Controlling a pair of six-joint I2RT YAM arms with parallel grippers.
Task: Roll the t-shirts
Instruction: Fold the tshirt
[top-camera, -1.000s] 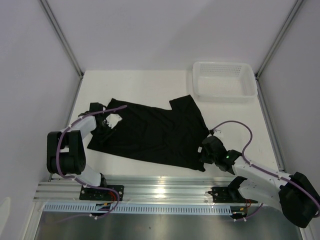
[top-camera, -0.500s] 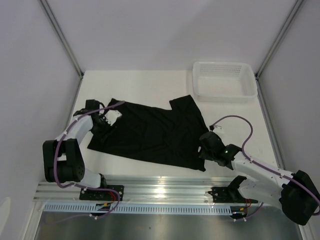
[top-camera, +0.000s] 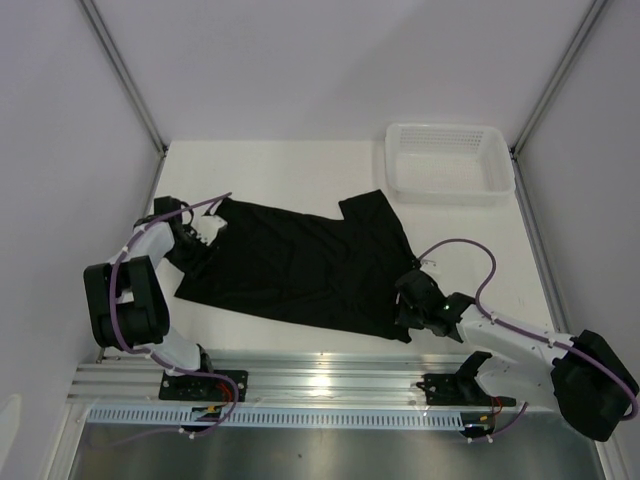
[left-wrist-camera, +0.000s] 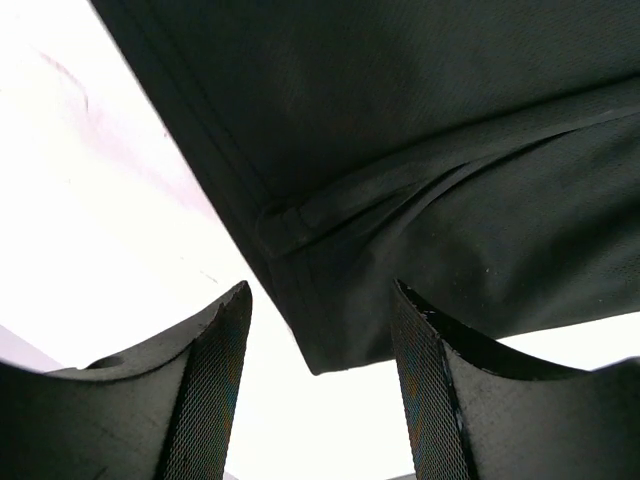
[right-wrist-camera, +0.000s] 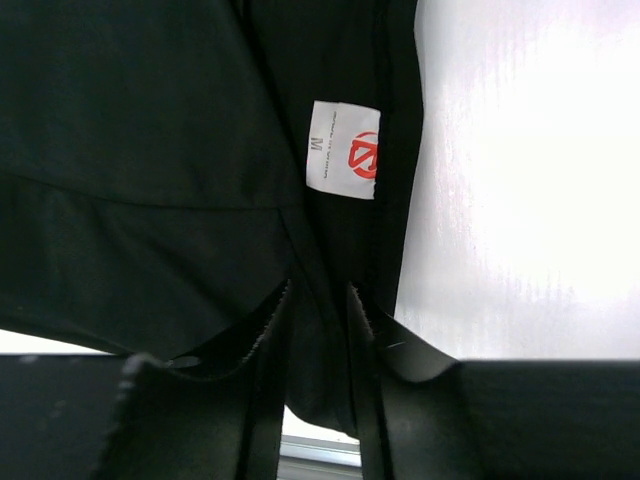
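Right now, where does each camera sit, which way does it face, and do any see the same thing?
Top camera: above and behind the robot, looking down on the table, t-shirt and basket; the left arm and right arm show.
Left wrist camera: rides the left arm, looks past the open left gripper at a t-shirt corner.
Right wrist camera: rides the right arm, looks past the right gripper at the collar label.
Shared: all three see the t-shirt.

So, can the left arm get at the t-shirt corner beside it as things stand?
Probably yes: the left fingers stand open right at the black t-shirt's corner, which lies flat on the table with nothing over it.
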